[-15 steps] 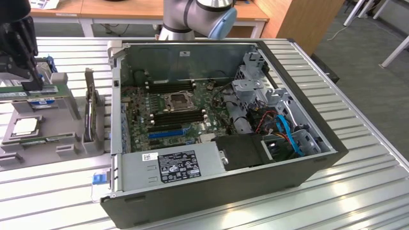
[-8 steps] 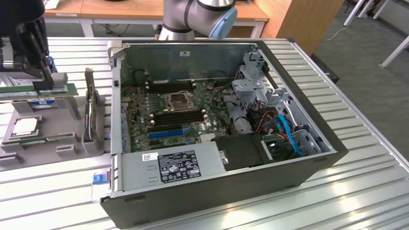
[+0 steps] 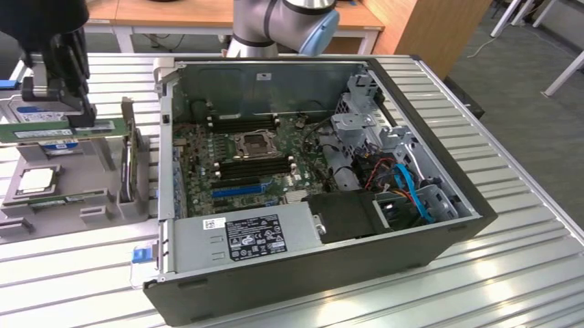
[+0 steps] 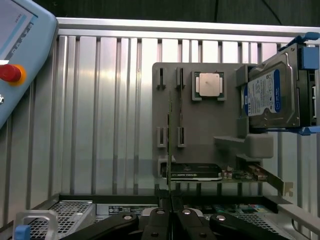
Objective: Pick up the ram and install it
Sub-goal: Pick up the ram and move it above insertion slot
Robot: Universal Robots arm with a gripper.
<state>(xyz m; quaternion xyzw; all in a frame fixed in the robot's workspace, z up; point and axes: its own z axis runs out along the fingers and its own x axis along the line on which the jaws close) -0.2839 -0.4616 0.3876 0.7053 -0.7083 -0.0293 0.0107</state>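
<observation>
Claw (image 3: pixel 75 119) is pinched almost fully shut on the ram (image 3: pixel 100 128), and I see nothing else touching the jaws. From the wrist view, the claw (image 4: pixel 171 216) has the green stick (image 4: pixel 169 150) edge-on, a thin line running straight out from between the closed fingers.

In the exterior view the ram hangs level. Its long axis runs from that view's left to its right, crossways to the fingers, which grip it off-centre, nearer its right end. It appears to sit clear above the grey holder (image 4: pixel 205 125), where a second stick (image 3: pixel 55 200) lies in its slot.

What matters to me is the offset. The open computer case (image 3: pixel 273 287) lies to the exterior view's right of the claw, with its side wall in between. The black memory slots (image 3: pixel 256 167) on the motherboard sit lower, beside the processor socket (image 3: pixel 251 143). As far as I can judge, they run roughly parallel to the stick.
</observation>
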